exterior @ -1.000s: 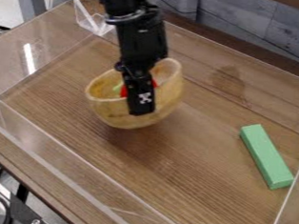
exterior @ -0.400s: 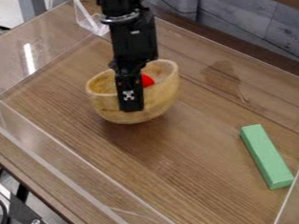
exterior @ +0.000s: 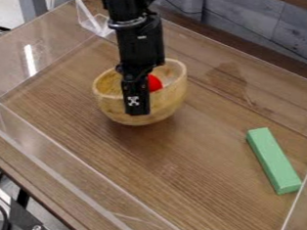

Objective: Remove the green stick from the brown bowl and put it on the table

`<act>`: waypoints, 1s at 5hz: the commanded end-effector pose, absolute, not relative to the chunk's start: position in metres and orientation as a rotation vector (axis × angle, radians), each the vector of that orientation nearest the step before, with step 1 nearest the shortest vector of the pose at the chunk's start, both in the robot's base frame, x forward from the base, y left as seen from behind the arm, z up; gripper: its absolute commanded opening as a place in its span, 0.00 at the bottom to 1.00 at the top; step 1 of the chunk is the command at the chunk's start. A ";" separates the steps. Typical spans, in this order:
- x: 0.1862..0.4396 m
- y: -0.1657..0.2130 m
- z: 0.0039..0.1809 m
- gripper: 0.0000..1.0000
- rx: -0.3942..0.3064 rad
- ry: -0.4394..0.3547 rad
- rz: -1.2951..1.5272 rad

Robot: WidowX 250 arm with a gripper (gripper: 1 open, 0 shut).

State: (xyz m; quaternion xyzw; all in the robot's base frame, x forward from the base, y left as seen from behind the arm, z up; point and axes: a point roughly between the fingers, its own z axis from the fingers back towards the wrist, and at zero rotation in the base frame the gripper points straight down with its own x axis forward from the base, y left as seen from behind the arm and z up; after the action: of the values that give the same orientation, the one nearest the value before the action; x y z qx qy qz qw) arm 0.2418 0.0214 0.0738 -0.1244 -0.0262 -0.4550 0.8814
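The green stick (exterior: 272, 160) lies flat on the table (exterior: 165, 186) at the right, near the clear wall and well apart from the bowl. The brown bowl (exterior: 107, 91) sits left of centre and leans a little. My gripper (exterior: 140, 95) points steeply down at the bowl's near rim. Its black finger with a white mark is outside the wall, and it is shut on the rim. I see a small red object inside the bowl, though the arm hides part of its inside.
Low clear acrylic walls (exterior: 43, 51) ring the tabletop on all sides. The black arm (exterior: 129, 13) comes in from the top left above the bowl. Bare wood lies between the bowl and the green stick.
The bowl, held by its rim, has come down and shifted slightly left, and it now sits more level than a second ago. The green stick has not moved.
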 end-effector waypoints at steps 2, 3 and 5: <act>0.246 0.023 0.077 0.00 -0.242 -0.067 -0.918; 0.246 0.027 0.085 0.00 -0.241 -0.064 -0.910; 0.252 0.043 0.094 0.00 -0.231 -0.093 -0.866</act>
State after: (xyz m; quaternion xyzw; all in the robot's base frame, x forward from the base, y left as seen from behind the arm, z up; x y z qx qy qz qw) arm 0.2450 0.0407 0.0853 -0.1248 -0.0311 -0.4138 0.9013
